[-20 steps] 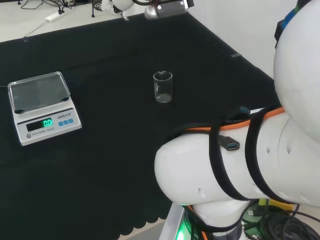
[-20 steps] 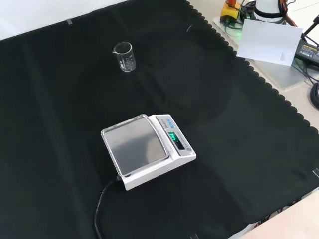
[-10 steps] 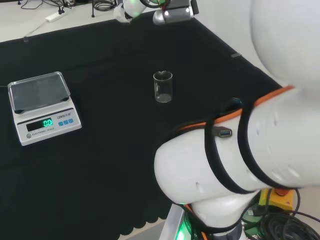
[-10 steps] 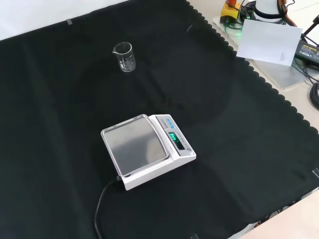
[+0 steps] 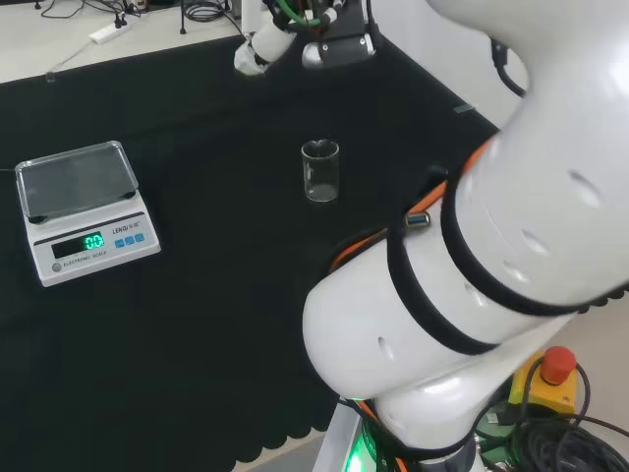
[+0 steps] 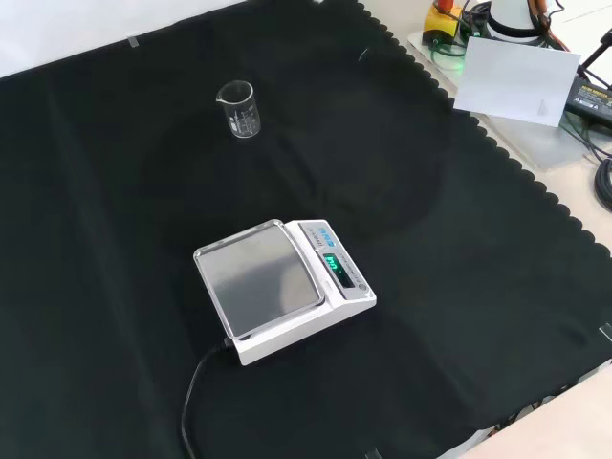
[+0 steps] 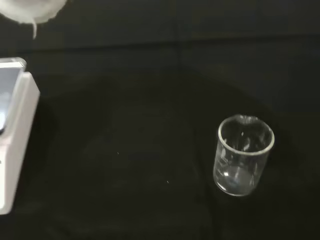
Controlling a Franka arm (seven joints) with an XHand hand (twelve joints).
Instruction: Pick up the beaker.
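Beaker stands upright on the cloth, alone, nothing touching it. Head view: scale sits well apart to the beaker's left, near the cloth's left edge; the hand hangs above the far part of the cloth, beyond the beaker and slightly left of it — well clear. Front view: beaker lies farther off than the scale, toward upper left; a cable runs from the scale's near side toward the cloth's near edge. Wrist view: beaker and scale corner lie on opposite sides, bare cloth between.
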